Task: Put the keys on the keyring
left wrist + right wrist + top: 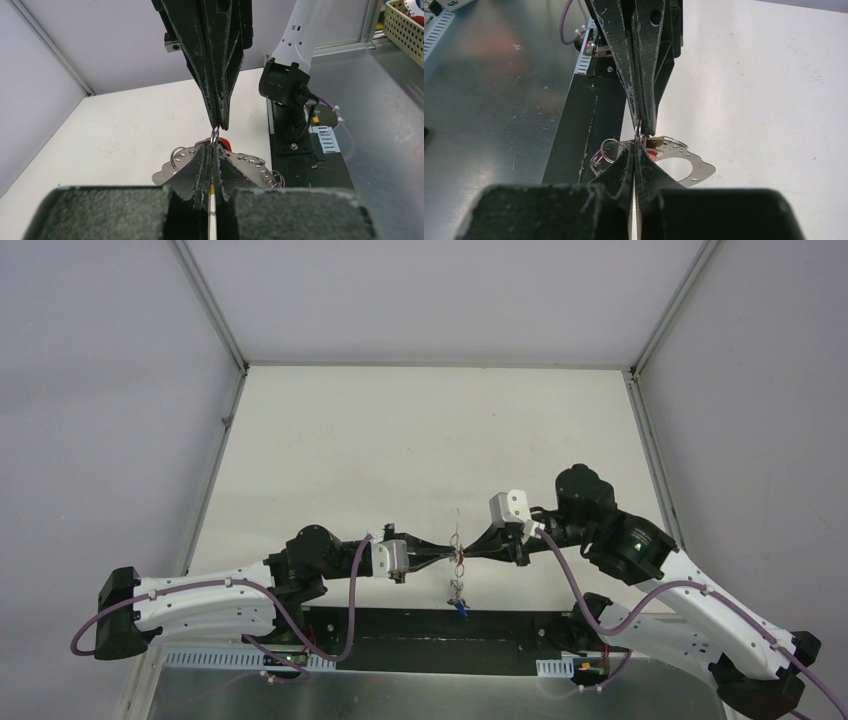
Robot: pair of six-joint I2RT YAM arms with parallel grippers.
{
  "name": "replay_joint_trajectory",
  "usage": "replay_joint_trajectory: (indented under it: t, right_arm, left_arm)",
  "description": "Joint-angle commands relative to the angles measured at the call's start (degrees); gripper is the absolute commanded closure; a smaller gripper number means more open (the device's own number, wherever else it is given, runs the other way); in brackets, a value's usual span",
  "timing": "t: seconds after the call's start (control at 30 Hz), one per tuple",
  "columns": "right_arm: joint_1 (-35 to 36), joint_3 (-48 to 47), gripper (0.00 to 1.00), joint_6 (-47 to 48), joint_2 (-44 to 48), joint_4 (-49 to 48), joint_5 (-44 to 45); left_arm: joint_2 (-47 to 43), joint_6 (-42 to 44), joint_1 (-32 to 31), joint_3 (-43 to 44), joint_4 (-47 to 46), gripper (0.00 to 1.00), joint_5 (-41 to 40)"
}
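Now left claw [213, 150] and right claw [220, 120] both clamp the thin silvery wire ring [215, 135], probably springy, slippery; pinch bare wire.

Illumination: diffuse, overhead, even. Shadows on the table [400, 440] are faint. The metal sheet [430, 695] along its near edge shows bright glare. The near bodies of the left gripper [214, 150] and the right gripper [636, 150] are out of focus.

Keys [459, 586] too small overhead; keyring [215, 135] mostly hidden.
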State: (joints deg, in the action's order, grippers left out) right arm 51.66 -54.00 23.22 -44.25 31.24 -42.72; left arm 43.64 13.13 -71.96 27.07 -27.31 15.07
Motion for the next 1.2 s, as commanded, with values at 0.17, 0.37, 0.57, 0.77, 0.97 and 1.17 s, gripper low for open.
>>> replay_joint_trajectory:
  t: [0.17, 0.37, 0.57, 0.77, 0.97, 1.17]
  right_arm:
    - [-0.1, 0.8, 1.00, 3.2, -0.8, 3.5, 0.8]
    - [-0.1, 0.8, 1.00, 3.9, -1.0, 4.1, 0.7]
    - [-0.1, 0.3, 0.62, 3.3, 1.0, 2.3, 1.5]
    - [-0.1, 0.4, 0.64, 0.8, 2.6, -2.4, 1.6]
    - [-0.1, -0.3, 0.71, -1.0, 0.7, -4.0, -0.4]
    - [0.0, 1.0, 0.70, -5.1, -0.8, -7.7, -0.3]
  left_arm:
    - [-1.8, 0.6, -0.2, 0.9, -6.2, 1.00, -0.1]
    - [-1.5, 0.6, -0.2, 0.9, -6.3, 1.00, -0.3]
    - [-1.0, 0.3, -0.2, 0.9, -6.3, 1.00, -0.4]
    - [-0.6, 0.2, -0.2, 1.1, -6.4, 1.00, -0.2]
    - [-0.4, 0.1, -0.2, 1.1, -6.4, 1.00, -0.2]
    - [-0.5, -0.1, -0.2, 0.9, -6.4, 1.00, -0.2]
